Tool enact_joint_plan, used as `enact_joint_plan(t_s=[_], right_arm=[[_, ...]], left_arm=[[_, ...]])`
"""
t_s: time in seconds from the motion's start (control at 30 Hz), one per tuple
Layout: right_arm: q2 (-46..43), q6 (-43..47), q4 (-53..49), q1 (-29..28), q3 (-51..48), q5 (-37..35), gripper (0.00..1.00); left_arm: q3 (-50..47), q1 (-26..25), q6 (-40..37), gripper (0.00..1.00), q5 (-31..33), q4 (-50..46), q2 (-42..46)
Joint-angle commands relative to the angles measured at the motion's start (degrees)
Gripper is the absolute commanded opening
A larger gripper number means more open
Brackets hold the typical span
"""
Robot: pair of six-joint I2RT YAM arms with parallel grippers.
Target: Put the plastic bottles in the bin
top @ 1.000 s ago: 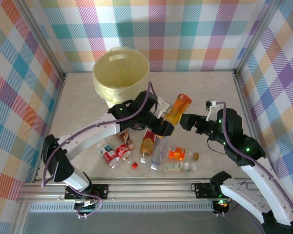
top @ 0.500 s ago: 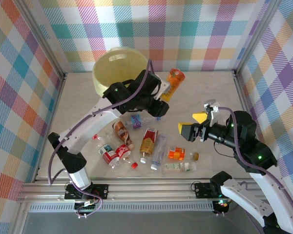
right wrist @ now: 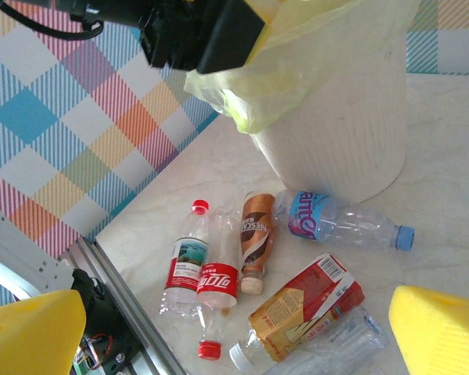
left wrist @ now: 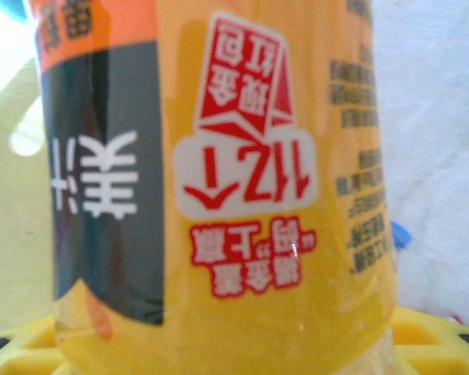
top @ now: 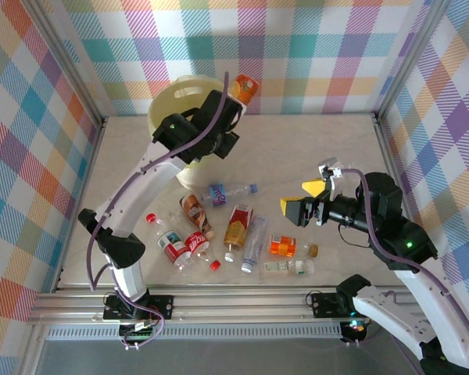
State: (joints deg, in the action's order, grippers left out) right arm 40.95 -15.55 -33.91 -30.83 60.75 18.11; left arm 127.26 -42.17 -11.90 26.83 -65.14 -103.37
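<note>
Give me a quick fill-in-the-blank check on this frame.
1. The left gripper holds an orange bottle above the ____.
2. The right gripper's fingers stand ____, gripping nothing.
3. The blue-label bottle on the table has a ____ cap.
Missing words: bin; open; blue.

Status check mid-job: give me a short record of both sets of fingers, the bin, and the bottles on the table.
left fingers: shut on orange bottle, raised at the bin's rim
right fingers: open, empty, above the table
bin: upright, far left
bottles: about eight lying between the arms, including a blue-labelled bottle
</note>
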Motion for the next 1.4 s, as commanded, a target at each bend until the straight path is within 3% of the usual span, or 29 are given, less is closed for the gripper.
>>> enact_joint_plan(t_s=[0.0,0.23,0.77,1.13,1.37], right_arm=[[0.42,1.05,1.52,-0.28,1.46,1.23,1.0],[1.4,1.14,1.14,-0.28,1.91,1.66,1.0],[2.91,0.7,2.14,-0.31,1.96,3.68,1.0],[3.95,0.27,3.23,-0.28,0.86,3.34,1.0],[3.96,0.18,3.15,-0.28,0.29,2.99,1.0]], left_arm=[[3.5,2.5,-3.59,0.56,3.45,2.39,-1.58],[5.49,8.6,-5.41,0.56,-0.81,3.76,-3.39],[6.99,22.31,-5.14,0.56,-22.43,1.65,-10.24],[-2.52,23.36,-5.24,0.59,-26.02,3.18,-7.61],[-3.16,23.54,-4.56,0.68,-26.68,3.4,-7.28]])
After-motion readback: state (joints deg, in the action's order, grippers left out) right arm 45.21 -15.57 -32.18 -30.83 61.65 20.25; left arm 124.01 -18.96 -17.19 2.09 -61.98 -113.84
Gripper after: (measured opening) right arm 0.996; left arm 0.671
